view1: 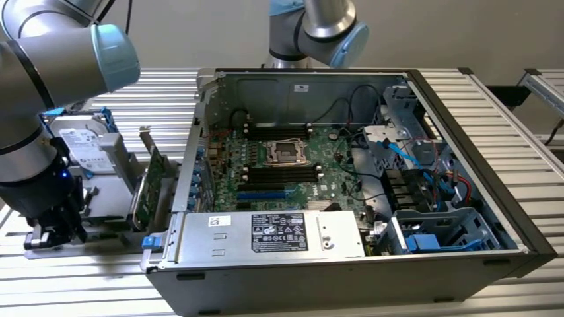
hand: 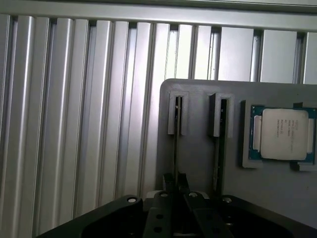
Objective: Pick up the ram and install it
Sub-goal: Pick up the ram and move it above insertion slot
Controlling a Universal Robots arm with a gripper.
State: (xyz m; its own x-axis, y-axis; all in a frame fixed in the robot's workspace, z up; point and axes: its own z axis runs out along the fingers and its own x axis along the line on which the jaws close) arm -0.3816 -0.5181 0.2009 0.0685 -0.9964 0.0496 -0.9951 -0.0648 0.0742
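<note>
Grey slotted holder point(hand: 198, 148) stands the ram point(hand: 175, 141) on edge, so the hand point(hand: 175, 180) right over it clamps its two flat faces.

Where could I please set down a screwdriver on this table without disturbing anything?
Free: the bare slatted table on the exterior view's right of the computer case, and the slats beyond the hard drive. Crowded: the exterior view's left, where the grey holder carries the hard drive and expansion card under the arm.
</note>
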